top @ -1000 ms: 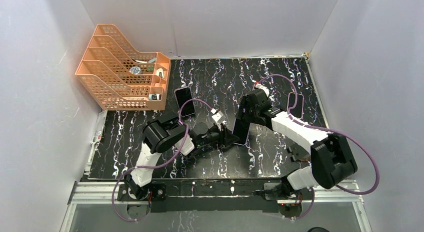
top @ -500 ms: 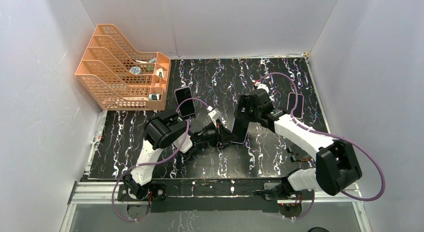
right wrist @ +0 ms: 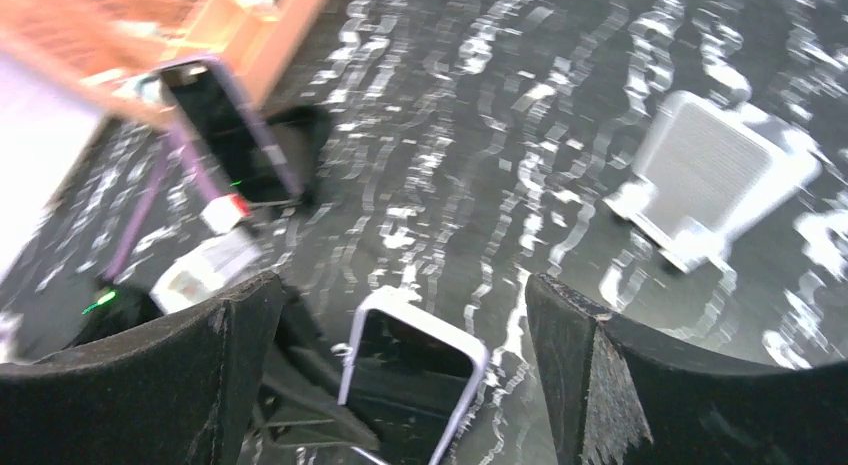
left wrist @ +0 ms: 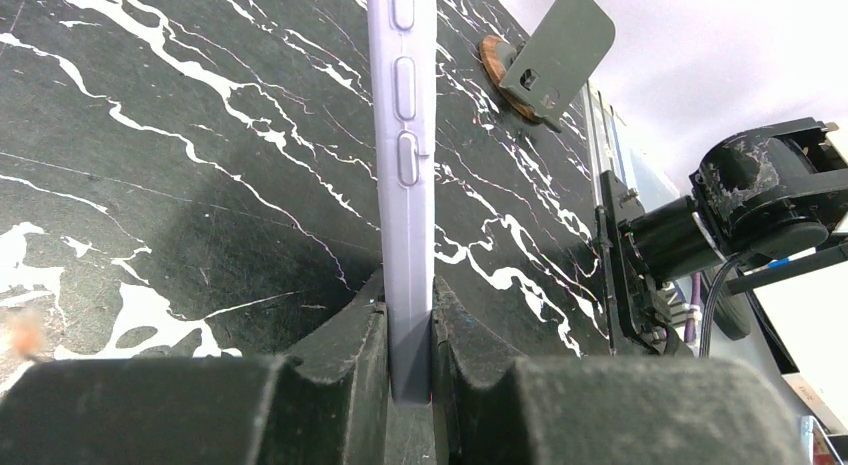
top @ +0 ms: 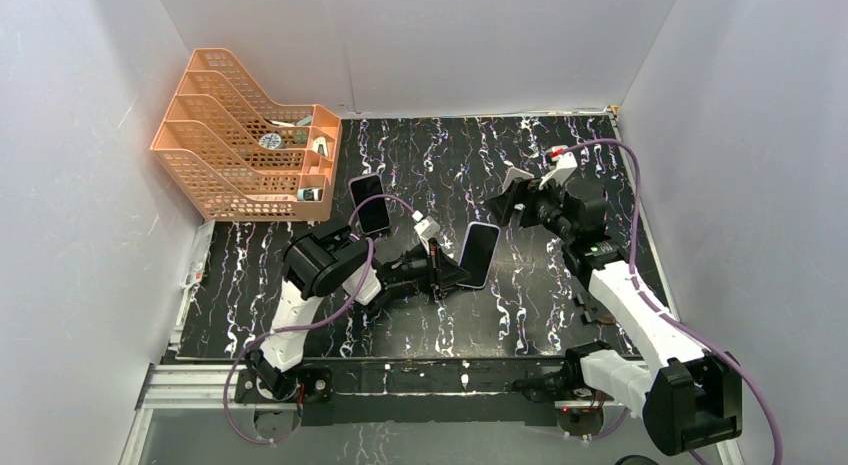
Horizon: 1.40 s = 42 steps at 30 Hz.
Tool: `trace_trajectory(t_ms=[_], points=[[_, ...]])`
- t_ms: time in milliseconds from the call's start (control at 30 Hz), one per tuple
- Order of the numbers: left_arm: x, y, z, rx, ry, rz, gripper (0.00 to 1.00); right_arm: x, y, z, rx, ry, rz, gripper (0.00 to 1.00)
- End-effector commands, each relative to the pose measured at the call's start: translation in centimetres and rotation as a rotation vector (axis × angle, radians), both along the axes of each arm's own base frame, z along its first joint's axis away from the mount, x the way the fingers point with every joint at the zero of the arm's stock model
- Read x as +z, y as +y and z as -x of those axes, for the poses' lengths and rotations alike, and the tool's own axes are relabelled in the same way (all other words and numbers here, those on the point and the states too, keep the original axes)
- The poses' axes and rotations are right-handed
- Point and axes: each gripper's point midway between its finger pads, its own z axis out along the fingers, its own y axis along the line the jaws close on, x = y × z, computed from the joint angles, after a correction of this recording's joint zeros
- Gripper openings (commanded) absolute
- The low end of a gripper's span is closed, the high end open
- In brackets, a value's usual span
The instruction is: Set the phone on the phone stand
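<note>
The right pincer (right wrist: 400, 285) has just let go and lifted away, its jaws spread wide and empty. The phone (top: 478, 253) now stands tilted mid-desk (top: 540, 305), clamped at its lower edge by the left pincer (top: 445, 272) alone. The handover looks done. The phone stand (left wrist: 556, 47) sits well apart, so the carry remains.

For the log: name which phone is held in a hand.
The raised phone clamped in the left hand; the other phone stands propped up beside the orange rack.
</note>
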Motion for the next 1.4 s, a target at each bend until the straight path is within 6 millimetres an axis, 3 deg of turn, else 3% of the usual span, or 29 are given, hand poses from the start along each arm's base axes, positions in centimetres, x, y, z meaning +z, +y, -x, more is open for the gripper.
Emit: trace_trajectory(t_ms=[0,233,400,733,1367], points=[[5.1,0.0,0.2,-0.045,-0.164,0.127,0.00,3.8,4.6,3.6,0.419,-0.169,-0.119,0.97],[7.5,0.4,0.4,-0.083,-0.162,0.196,0.00,2.1,4.3,4.2,0.470,-0.142,-0.173,0.76],[9.5,0.7,0.9,-0.103,-0.186,0.226,0.00,1.8,3.8,4.0,0.433,-0.164,-0.152,0.71],[13.1,1.4,2.1,-0.124,-0.227,0.278,0.00,0.6,2.7,3.0,0.342,-0.167,-0.154,0.72],[15.1,1.5,2.7,-0.140,-0.250,0.312,0.00,-1.5,4.0,3.5,0.434,-0.113,-0.210,0.71]])
